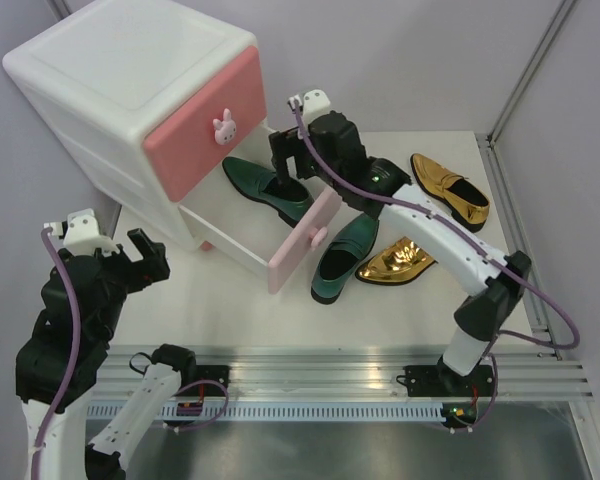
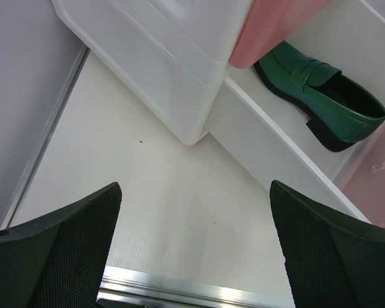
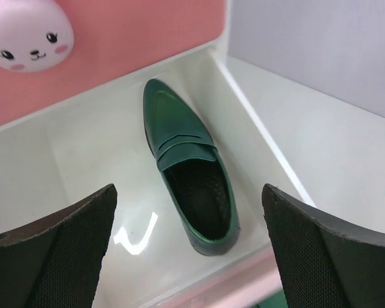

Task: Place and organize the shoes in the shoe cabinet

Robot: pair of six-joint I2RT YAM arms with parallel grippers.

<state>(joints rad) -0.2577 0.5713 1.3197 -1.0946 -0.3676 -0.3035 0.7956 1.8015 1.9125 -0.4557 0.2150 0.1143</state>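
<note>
Right tool (image 3: 188, 187) wide above green shoe (image 1: 252, 180) lying in open lower drawer (image 1: 302, 240) | left tool (image 2: 196, 185) wide, off aside | advice: lift straight clear, fetch mate (image 1: 342, 258) from bench (image 1: 230, 300), lay it alongside, toes matching.

My white desk (image 1: 230, 310) holds the shoe cabinet (image 1: 130, 100) beside my right pincer (image 1: 288, 168). Right of my pincer lie a green shoe (image 1: 342, 258), a gold shoe (image 1: 395, 262) next to it, and another gold shoe (image 1: 450, 188) farther right.
</note>
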